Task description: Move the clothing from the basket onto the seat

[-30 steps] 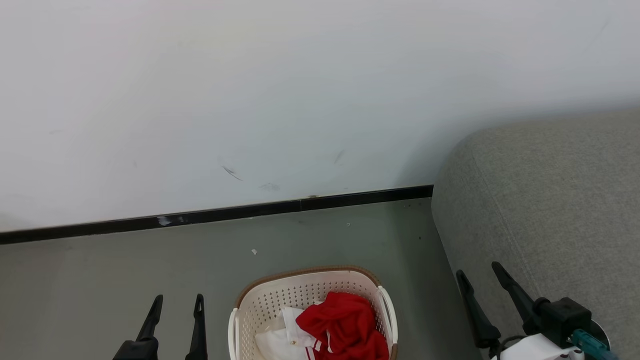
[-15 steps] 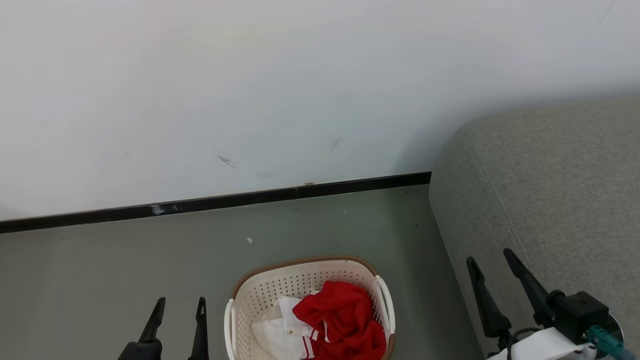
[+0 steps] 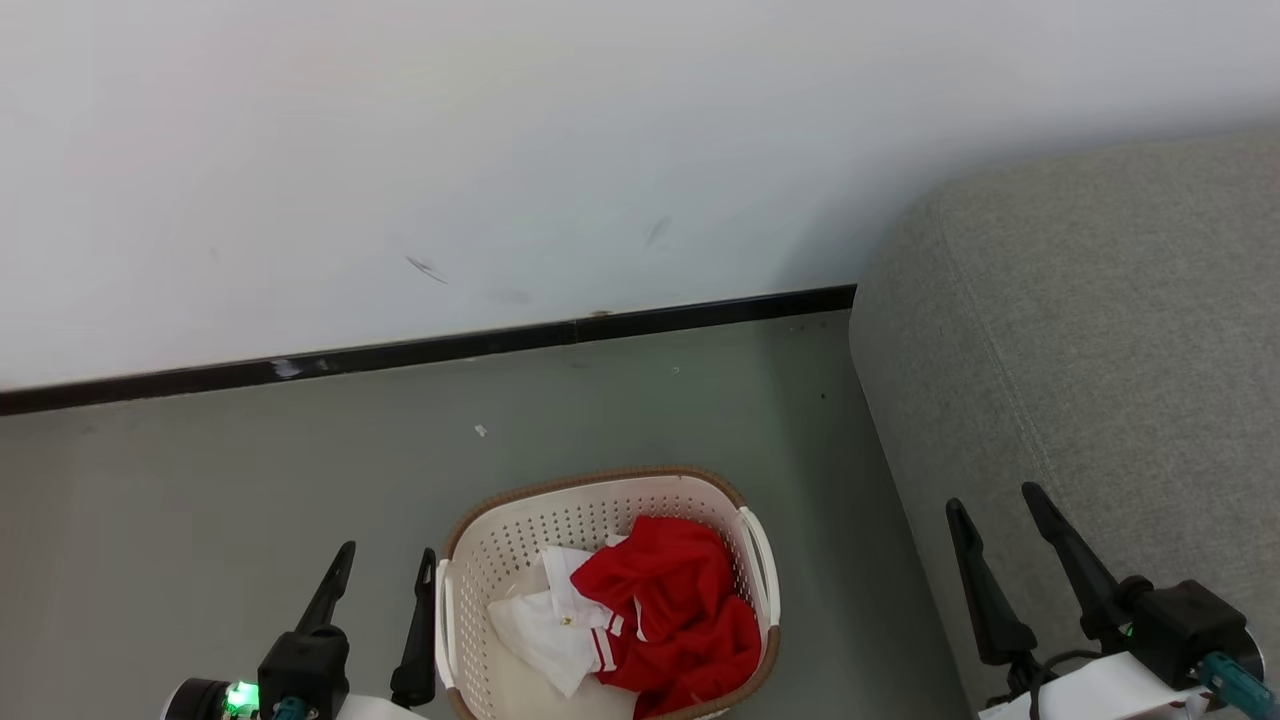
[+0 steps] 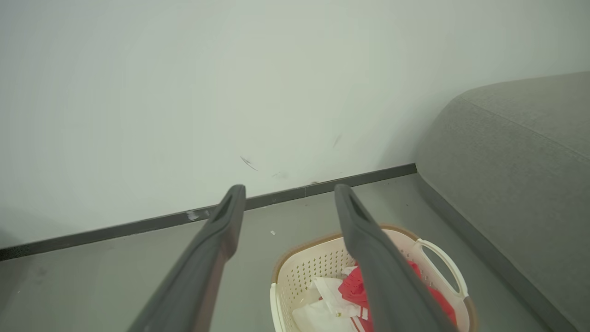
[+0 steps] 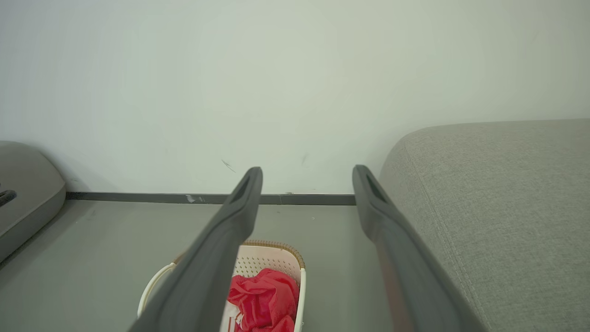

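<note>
Looming at the right, the grey seat (image 3: 1100, 350) waits, with the basket (image 3: 600, 478) on the floor (image 3: 250, 480) just beside it and the clothing (image 3: 670, 600) heaped inside. The left claw (image 3: 388, 550) hovers by the rim and the right claw (image 3: 992, 496) over the seat's edge, both spread and empty. The danger, I'd say: a finger snags the perforated wall and tips the basket, or a shallow pinch drops a garment on the floor.

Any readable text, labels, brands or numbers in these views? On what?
None readable.
The clothing in the basket: red and white with trim and stripes, no legible lettering showing.
The seat and wall: no print; the wall's dark marks are scuffs.
</note>
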